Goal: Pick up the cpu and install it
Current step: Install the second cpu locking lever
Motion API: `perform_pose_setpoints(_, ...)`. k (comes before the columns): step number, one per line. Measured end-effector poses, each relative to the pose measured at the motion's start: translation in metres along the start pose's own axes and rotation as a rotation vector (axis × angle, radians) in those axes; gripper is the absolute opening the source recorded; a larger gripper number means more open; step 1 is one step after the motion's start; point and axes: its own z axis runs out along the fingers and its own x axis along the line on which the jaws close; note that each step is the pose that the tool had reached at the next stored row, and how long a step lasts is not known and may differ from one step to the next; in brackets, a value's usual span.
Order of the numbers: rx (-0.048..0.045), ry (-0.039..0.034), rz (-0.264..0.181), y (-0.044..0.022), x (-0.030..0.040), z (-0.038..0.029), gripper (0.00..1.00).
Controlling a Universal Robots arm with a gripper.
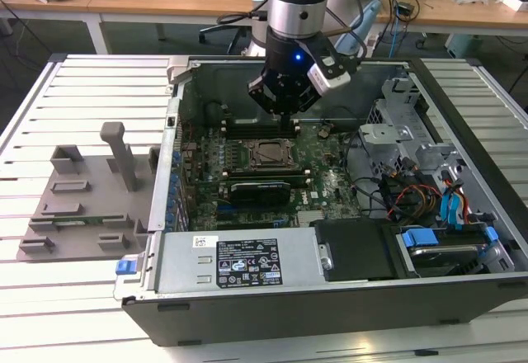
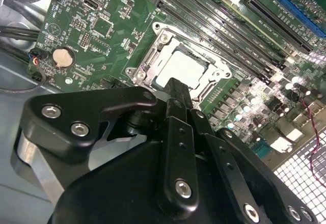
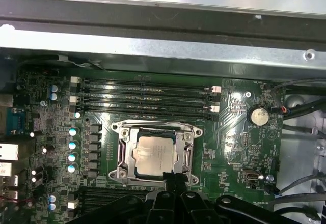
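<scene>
Inside the computer case (image 1: 462, 297), the cpu (image 3: 154, 155) sits socketed just beneath the gripper (image 1: 286, 114).

A lab or workshop: slatted metal bench (image 1: 74, 91), opened computer case (image 1: 330, 305), cable-strewn wooden desks (image 1: 165, 0) behind.

The small, flat, square cpu with a silvery-grey metal top (image 3: 155, 155) (image 2: 181, 69) lies level, seated inside the motherboard's metal-framed socket, uncovered.

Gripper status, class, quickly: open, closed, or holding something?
Gripper: closed, holding nothing; the cpu sits in the socket on the motherboard, just beneath its tip.
</scene>
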Motion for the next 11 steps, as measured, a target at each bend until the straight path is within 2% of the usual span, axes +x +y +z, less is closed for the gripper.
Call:
perform_pose_setpoints(6,-0.0129,-0.0009,0.0,-0.0043,0.0003,0.0004,0.11)
perform_pose_setpoints(11,-0.0191,-0.0012,0.0,-0.0076,0.0005,0.0008,0.11)
